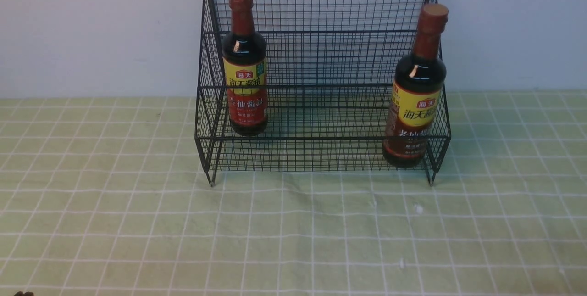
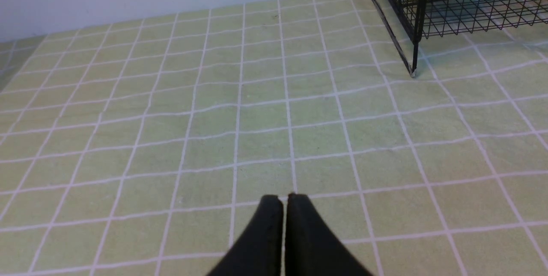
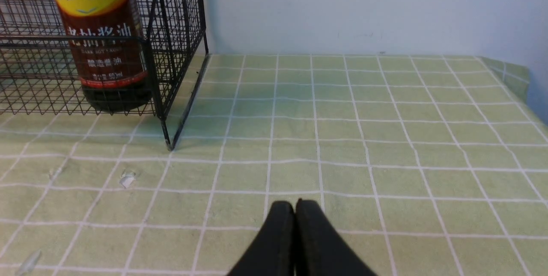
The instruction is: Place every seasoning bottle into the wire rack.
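Note:
The black wire rack (image 1: 321,34) stands at the back of the table against the wall. One seasoning bottle (image 1: 244,64) stands upright in the rack at the left. The second seasoning bottle (image 1: 416,92) stands upright on the lower tier at the right; it also shows in the right wrist view (image 3: 102,40). My left gripper (image 2: 285,199) is shut and empty, low over the cloth, well short of the rack's left leg (image 2: 413,60). My right gripper (image 3: 295,204) is shut and empty, over the cloth to the right of the rack's corner (image 3: 169,96). Only the tip of my left gripper shows in the front view, at the bottom left corner.
A green cloth with a white grid (image 1: 293,231) covers the table. A pale wall (image 1: 91,25) runs behind the rack. Small white flecks (image 3: 127,179) lie on the cloth in front of the rack. The cloth's right edge (image 3: 520,75) shows in the right wrist view.

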